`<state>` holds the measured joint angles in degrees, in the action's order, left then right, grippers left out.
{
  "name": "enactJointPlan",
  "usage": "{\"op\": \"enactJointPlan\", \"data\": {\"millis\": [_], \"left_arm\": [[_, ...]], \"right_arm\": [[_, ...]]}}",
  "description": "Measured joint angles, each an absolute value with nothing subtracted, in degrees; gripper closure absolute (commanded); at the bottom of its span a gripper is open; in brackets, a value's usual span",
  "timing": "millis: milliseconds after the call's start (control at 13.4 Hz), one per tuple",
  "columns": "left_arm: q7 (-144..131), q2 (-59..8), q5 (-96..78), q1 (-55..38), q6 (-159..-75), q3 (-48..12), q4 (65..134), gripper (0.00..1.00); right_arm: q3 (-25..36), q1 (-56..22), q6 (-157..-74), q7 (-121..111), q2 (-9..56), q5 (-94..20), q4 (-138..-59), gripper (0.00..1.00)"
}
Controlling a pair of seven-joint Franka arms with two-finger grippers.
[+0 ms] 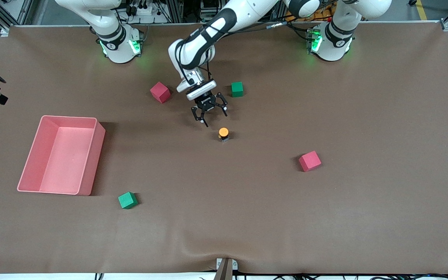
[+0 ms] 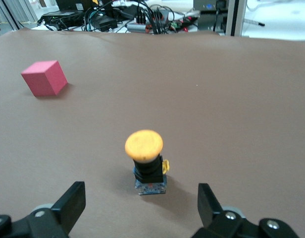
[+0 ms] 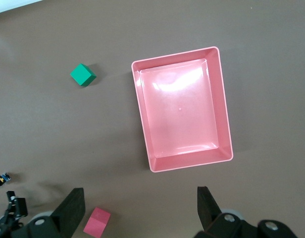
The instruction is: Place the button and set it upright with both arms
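my left gripper (image 1: 209, 113) hangs with jaws spread wide and empty, just above the table (image 1: 325, 217), and the button (image 1: 223, 134) stands upright, orange cap up, on the cloth just beside it. my left wrist view shows its black body. my right gripper (image 3: 137, 213), at the left edge of the front view, also gapes empty, high over the pink bin (image 3: 225, 119)

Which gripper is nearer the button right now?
Left. The left gripper hangs open just above the upright button, toward the bases. The right gripper is open, up over the pink bin.
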<state>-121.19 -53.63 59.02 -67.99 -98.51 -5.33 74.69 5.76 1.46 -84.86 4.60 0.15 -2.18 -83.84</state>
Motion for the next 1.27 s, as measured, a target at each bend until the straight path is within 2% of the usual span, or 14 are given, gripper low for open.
{"op": "enactJointPlan", "data": {"millis": [448,971,1269], "left_arm": [[-103.9,-48.0,56.3,-60.1,-99.6,-5.3,74.0,0.0],[-85.3,-42.5,50.6,-48.0,-107.2,-5.5,73.4,0.0],[-73.2,-39.4,44.7,-39.5,-114.7,-5.6,73.4,0.0]], "right_arm": [[5.9,1.5,-83.0,-1.3,0.1,-2.1,-83.8,0.0],[5.9,1.5,-82.3,-1.5,0.1,-2.0,-83.8,0.0],[5.9,1.4,-82.3,-1.6,0.1,-2.0,-83.8,0.0]]}}
